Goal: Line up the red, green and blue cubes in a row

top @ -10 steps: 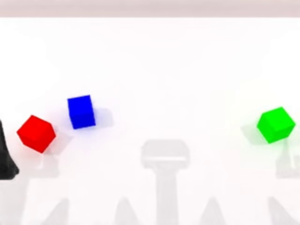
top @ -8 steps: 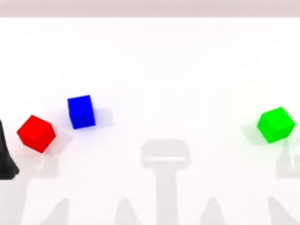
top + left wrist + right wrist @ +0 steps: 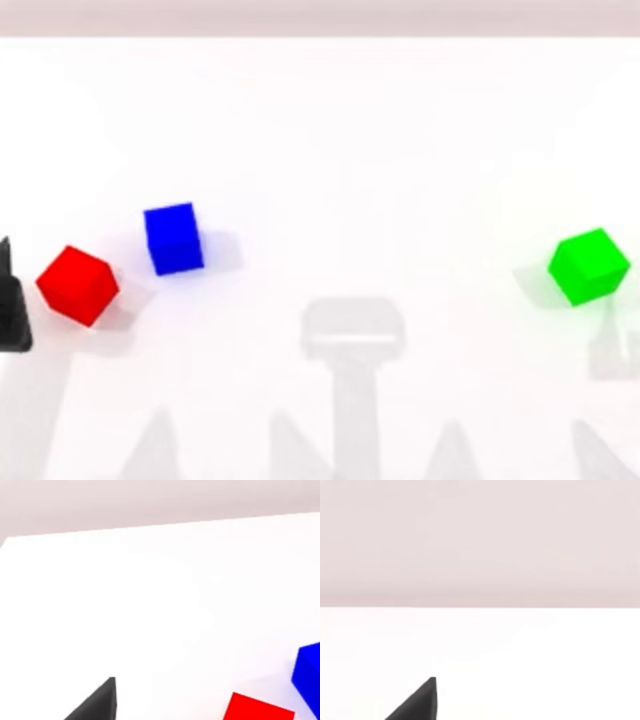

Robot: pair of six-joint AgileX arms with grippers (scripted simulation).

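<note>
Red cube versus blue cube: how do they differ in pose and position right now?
The red cube sits turned, a corner pointing toward the camera's near edge; the blue cube sits nearly square to the table edges. Red lies nearer the top view's left edge, beside the left gripper; blue is farther right and farther back. Both look equal-sized and rest apart.

The red cube (image 3: 77,285), at the top view's lower left, the blue cube (image 3: 173,238) just right of it and the green cube (image 3: 589,265) at the far right all look smooth, plain and matt, like solid plastic, without gloss or texture. The bench (image 3: 350,150) is a smooth, matt white surface. The left claw (image 3: 10,305), at the left edge, appears matt black.
</note>
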